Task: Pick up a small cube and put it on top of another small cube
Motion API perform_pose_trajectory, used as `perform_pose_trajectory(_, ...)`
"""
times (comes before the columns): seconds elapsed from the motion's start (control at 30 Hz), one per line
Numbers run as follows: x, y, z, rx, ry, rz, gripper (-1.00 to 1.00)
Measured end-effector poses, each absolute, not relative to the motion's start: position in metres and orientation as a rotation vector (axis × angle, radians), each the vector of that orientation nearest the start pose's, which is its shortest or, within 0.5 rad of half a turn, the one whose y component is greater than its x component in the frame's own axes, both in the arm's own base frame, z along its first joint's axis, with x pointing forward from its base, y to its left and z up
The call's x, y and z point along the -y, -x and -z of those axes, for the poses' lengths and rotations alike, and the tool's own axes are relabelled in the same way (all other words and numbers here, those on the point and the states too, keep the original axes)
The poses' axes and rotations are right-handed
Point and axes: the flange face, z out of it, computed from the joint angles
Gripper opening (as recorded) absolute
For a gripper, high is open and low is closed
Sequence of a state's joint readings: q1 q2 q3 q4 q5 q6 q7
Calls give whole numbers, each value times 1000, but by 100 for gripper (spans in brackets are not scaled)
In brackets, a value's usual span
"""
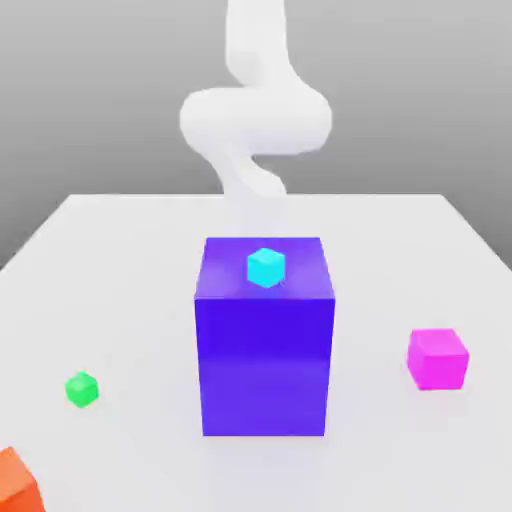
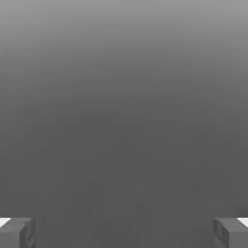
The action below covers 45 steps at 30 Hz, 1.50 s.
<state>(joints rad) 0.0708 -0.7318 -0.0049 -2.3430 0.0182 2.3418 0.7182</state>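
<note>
Matte magenta cube (image 1: 437, 358), tiny glossy green cube (image 1: 82, 389), smooth white table (image 1: 120, 300), gripper (image 2: 124, 232) spread wide, empty

The robot's white arm (image 1: 255, 115) rises at the far side of the scene in the exterior view, its upper part coming down from above into a thick, rounded bend, below which a narrower section curves downward. In the hand view the gripper (image 2: 124, 232) has its jaws spread wide apart, one grey fingertip (image 2: 17, 232) at each side, with nothing between them.
</note>
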Motion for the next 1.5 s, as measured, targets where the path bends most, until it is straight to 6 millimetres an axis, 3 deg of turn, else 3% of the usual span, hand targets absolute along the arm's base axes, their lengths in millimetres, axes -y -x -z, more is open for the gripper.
perform_pose_trajectory(0.2, -99, -411, -560, -441, 2764, 720, 0)
perform_pose_trajectory(0.4, -177, -404, -450, 25, 2901, 508, 0)
perform_pose_trajectory(0.63, -248, -349, -326, 611, 2956, 263, 0)
perform_pose_trajectory(0.83, -280, -272, -233, 1151, 2898, 54, 0)
perform_pose_trajectory(0.9, -283, -256, -209, 1258, 2873, 15, 0)
perform_pose_trajectory(1.07, -279, -256, -160, 1266, 2875, 2, 0)
perform_pose_trajectory(1.1, -279, -256, -150, 1265, 2875, 1, -100)
perform_pose_trajectory(1.33, -278, -256, -148, 1266, 2877, -1, -100)
perform_pose_trajectory(1.5, -279, -256, -190, 1268, 2877, 0, -100)
